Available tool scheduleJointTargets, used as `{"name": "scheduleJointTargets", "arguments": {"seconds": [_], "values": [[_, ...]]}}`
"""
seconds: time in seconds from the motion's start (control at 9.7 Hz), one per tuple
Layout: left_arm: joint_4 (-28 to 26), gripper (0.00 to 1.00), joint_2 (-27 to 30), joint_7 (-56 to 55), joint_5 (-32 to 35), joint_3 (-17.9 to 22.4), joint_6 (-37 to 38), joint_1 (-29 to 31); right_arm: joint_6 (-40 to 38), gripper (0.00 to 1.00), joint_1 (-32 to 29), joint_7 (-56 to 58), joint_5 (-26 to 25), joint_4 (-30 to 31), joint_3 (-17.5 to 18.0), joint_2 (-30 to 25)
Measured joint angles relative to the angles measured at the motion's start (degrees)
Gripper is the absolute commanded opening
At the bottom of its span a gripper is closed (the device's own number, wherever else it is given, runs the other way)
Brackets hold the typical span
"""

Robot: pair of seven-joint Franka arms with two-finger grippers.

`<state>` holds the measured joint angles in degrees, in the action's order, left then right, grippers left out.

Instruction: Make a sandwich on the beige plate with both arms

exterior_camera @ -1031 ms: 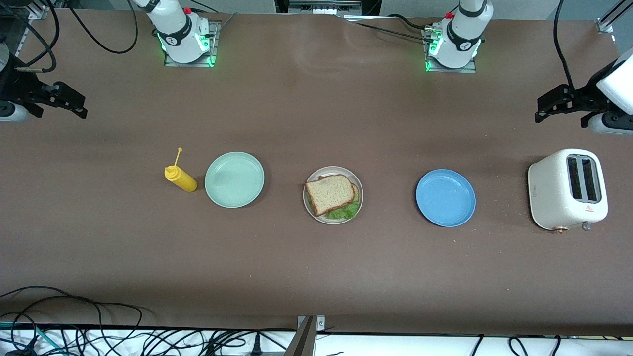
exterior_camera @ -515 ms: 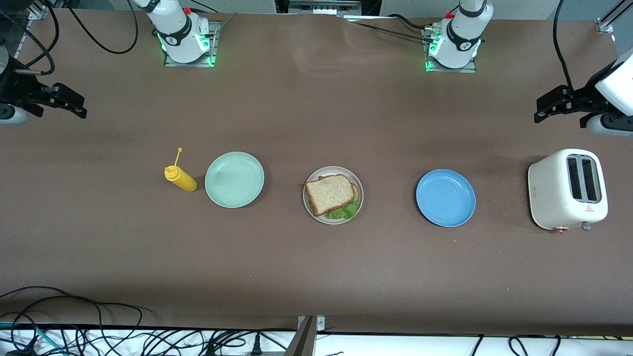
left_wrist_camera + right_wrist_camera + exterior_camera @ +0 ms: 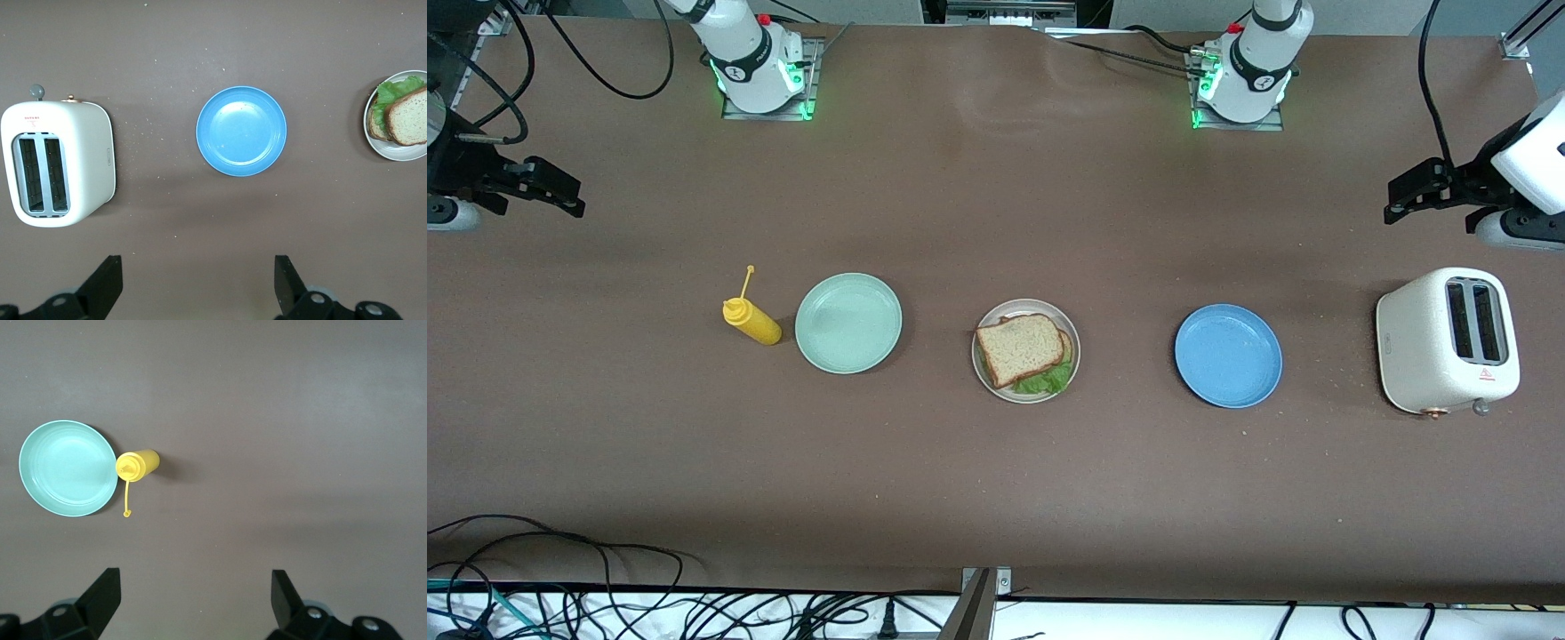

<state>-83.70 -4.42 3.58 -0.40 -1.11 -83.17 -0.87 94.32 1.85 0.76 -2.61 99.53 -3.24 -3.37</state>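
While the sandwich (image 3: 1024, 350) is lying assembled on the beige plate (image 3: 1069, 331) in the middle of the table (image 3: 996, 498), the task is looking, by my judgement, to be at its closing step; a top slice of bread is covering ruffled green lettuce (image 3: 1047, 381) that is peeking out at the edge nearer the front camera, and the rim of a lower slice is just showing under it. Both arms are waiting high and wide of the food; the left gripper (image 3: 1416, 197) is hanging over bare table at the left arm's end, above the white toaster (image 3: 1447, 340), its jaws spread wide and holding nothing, as the left wrist view is showing with only table between the fingertips (image 3: 107, 275); the right gripper (image 3: 551, 187) is hanging over bare table at the right arm's end, jaws likewise spread and empty. A blue plate (image 3: 1228, 356) is sitting empty between the sandwich and the toaster; a mint-green plate (image 3: 847, 322) is sitting empty toward the right arm's end, with a yellow mustard bottle (image 3: 752, 321) just beside it. Since nothing is left loose to stack, the next move is probably calling only for keeping both arms clear, unless the top slice, sitting slightly askew, is needing a gentle squaring nudge.
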Motion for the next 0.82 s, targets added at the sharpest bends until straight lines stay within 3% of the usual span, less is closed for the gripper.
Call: {"name": "scheduleJointTargets", "arguments": {"seconds": [0.82], "values": [[0.0, 1.0, -0.07, 0.0, 0.0, -0.17, -0.02, -0.03, -0.01, 1.0, 0.77, -0.02, -0.6, -0.58, 0.36, 0.0]]}}
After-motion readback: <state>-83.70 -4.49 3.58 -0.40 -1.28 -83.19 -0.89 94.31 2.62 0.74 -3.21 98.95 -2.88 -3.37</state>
